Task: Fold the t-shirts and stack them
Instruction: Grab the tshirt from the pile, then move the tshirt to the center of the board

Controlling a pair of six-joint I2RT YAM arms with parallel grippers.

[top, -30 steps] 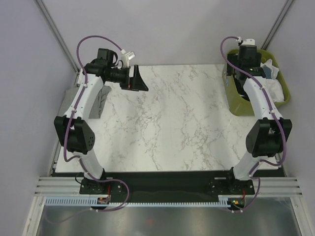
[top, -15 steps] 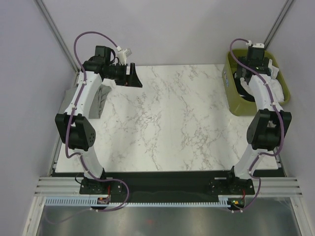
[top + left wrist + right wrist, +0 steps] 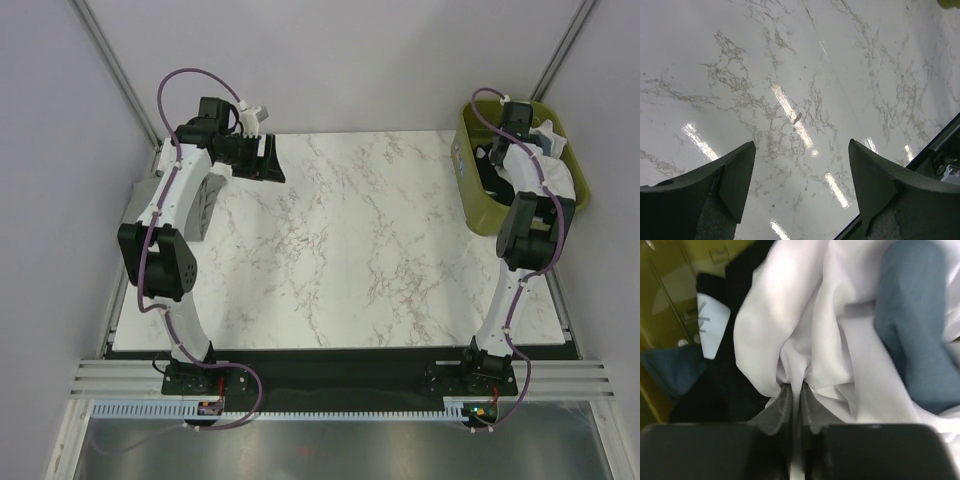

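The t-shirts lie bunched in the olive-green bin at the table's back right. My right gripper reaches down into the bin and is shut on a pinched fold of the white t-shirt. A grey-blue t-shirt lies to its right. To its left are a dark t-shirt and a teal one. White cloth lies inside the bin's right rim. My left gripper hovers open over the back left of the marble table, with nothing between its fingers.
The white marble table spreads between the two arms. A grey shape lies at its left edge under the left arm. The black front edge of the table shows at the lower right in the left wrist view.
My right arm has reached farther into the bin and its jaws have closed on the white cloth. My left gripper has drawn slightly back and left.
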